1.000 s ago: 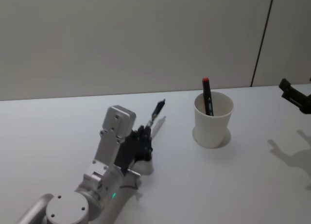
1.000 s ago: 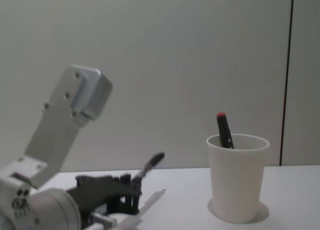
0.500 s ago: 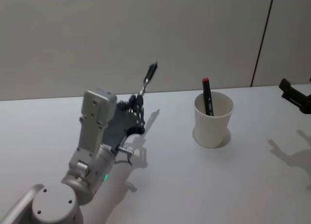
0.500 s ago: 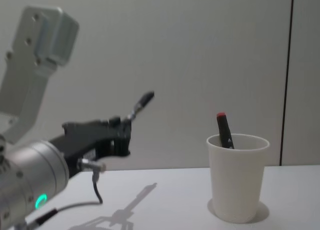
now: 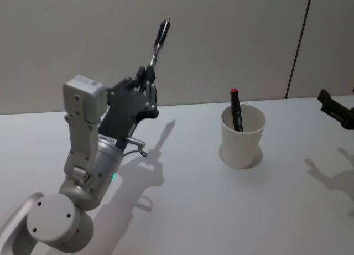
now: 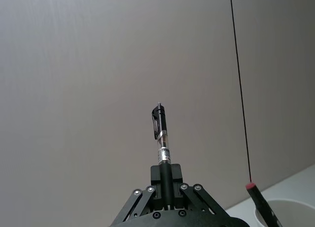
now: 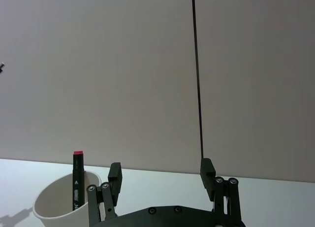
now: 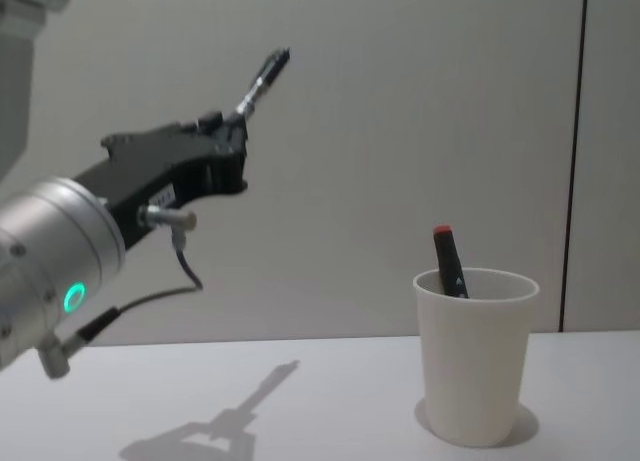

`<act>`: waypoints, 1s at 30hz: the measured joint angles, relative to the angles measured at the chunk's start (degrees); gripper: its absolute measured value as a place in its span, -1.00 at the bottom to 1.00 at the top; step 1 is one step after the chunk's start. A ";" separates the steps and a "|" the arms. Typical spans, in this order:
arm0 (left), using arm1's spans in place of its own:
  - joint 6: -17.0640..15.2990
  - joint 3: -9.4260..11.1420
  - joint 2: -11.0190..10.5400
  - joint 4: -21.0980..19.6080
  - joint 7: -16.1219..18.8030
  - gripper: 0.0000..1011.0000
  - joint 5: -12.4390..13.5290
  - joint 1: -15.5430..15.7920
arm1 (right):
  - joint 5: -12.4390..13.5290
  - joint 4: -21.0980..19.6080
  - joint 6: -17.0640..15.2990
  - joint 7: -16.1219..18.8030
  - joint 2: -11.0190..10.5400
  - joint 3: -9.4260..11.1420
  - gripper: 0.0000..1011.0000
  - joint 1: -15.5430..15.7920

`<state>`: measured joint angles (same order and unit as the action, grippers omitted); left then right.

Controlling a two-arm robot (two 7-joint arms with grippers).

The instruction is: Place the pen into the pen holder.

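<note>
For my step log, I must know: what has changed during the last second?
The left gripper, shut on the pen, rose from just above the table to high above it, carrying the pen up. The cup, the marker in it and the open right gripper stayed put.

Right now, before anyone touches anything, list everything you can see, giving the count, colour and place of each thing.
pen: 1, black with a clear barrel, up in the air, clicker end pointing upward
pen holder: 1, white paper cup, upright on the table, right of centre
marker: 1, black with a red cap, leaning inside the pen holder
table: 1, white, under the pen holder
wall: 1, grey, behind the table
left gripper: 1, black, high above the table's left part, shut on the pen
right gripper: 1, black, at the far right, open, holding nothing
</note>
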<state>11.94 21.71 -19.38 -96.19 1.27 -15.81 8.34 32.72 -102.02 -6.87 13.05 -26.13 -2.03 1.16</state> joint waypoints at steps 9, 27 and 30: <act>2.96 -0.67 0.50 0.25 -0.73 -0.76 -0.52 0.89 | 0.91 0.06 -0.18 0.78 0.43 -0.27 0.98 -0.70; -0.07 -0.42 0.20 -1.01 -5.56 -0.76 4.16 0.90 | 8.53 0.80 -4.52 6.54 5.31 -3.35 0.98 -7.76; -0.12 -0.34 0.11 -1.42 -5.77 -0.76 4.82 0.69 | 9.78 1.04 -5.44 7.24 6.28 -3.94 0.98 -9.02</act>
<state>11.82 21.37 -19.27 -97.62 -4.50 -10.99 9.03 42.50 -100.99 -12.31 20.29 -19.84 -5.97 -7.86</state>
